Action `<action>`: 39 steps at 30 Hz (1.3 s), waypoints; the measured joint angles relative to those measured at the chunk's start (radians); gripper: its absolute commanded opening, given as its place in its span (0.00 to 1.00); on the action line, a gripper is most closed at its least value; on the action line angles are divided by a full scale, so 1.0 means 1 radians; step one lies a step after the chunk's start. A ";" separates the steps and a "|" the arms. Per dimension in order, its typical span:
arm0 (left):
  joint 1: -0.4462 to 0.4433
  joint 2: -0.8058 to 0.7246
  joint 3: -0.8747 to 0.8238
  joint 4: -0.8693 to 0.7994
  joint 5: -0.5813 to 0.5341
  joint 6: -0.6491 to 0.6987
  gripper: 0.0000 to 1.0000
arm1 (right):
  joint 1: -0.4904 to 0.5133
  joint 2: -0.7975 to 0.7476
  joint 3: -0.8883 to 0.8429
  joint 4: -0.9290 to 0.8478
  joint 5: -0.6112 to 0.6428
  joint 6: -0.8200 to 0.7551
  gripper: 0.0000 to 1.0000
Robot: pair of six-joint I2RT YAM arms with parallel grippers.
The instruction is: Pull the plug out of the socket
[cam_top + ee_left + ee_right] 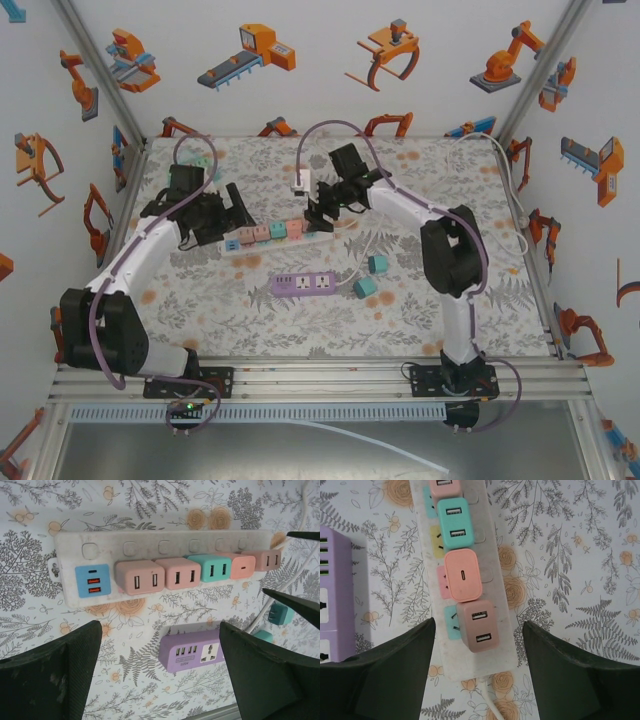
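Dusty-pink two-port USB plug [477, 626] sits last on the white plastic power strip [502, 630], at its cord end, between the fingers of the open right gripper [477, 632] and untouched by them. The gripper should close squarely on the plug's sides, then pull straight up. The open left gripper [160, 629], near the strip's blue end, could pin the strip. The label on the purple socket block [192, 655] is illegible.

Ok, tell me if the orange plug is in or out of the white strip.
In: the orange plug sits seated on the white strip, no prongs showing.

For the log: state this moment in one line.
left claw open near white strip | right claw open, straddling brown plug | plug seated
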 measured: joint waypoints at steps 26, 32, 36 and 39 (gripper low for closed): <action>0.170 0.246 -0.020 -0.030 0.003 -0.036 0.48 | 0.027 0.088 0.106 -0.129 -0.013 -0.093 0.28; 0.175 0.333 0.026 -0.022 0.026 -0.024 0.48 | 0.033 0.088 0.107 -0.130 -0.013 -0.095 0.28; 0.175 0.335 0.028 -0.023 0.028 -0.018 0.47 | 0.033 0.088 0.108 -0.133 -0.013 -0.095 0.28; 0.175 0.337 0.028 -0.021 0.034 -0.014 0.46 | 0.033 0.089 0.110 -0.136 -0.013 -0.095 0.28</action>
